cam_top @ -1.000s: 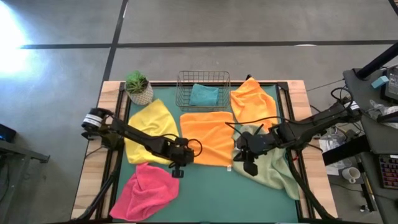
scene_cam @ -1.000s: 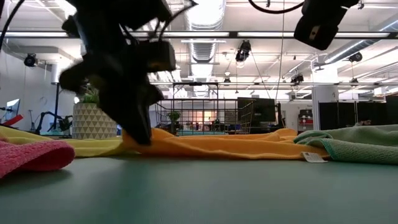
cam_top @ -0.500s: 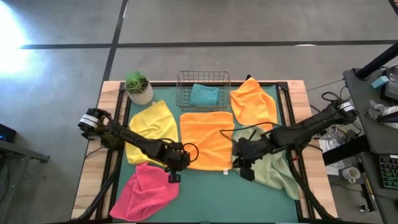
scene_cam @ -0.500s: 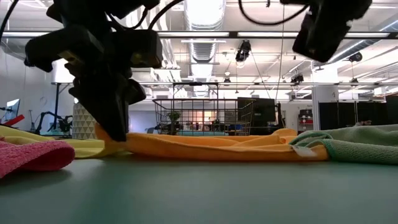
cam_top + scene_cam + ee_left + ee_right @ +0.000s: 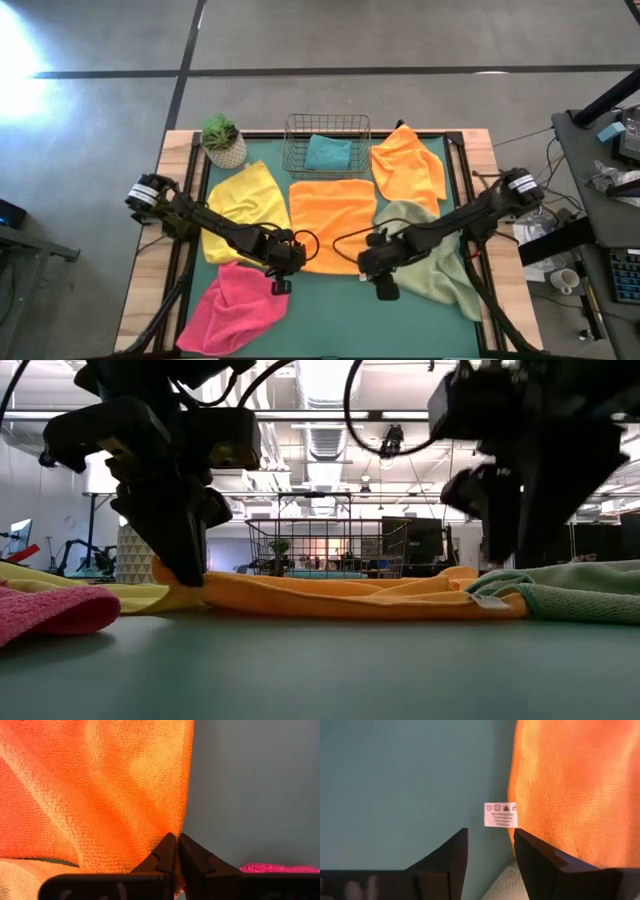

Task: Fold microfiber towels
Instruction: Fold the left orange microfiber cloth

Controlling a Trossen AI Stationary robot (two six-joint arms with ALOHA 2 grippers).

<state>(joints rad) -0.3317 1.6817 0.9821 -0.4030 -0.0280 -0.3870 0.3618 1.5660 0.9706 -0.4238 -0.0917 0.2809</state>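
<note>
1. Left pincer clenched on the near-left corner of the orange towel, mid-worktop.
2. Right pincer released, poised at the near-right corner by its white label.

The left gripper had its two dark fingers pressed tight together, pinching the corner of the orange towel. The cloth spread away from the pinch in soft folds and ridges, with its straight edge running up alongside the bare teal-grey table. A paler orange-yellow strip of cloth showed under the orange one near the gripper body. A sliver of the pink towel peeked out just beside the fingers on the other side.
</note>
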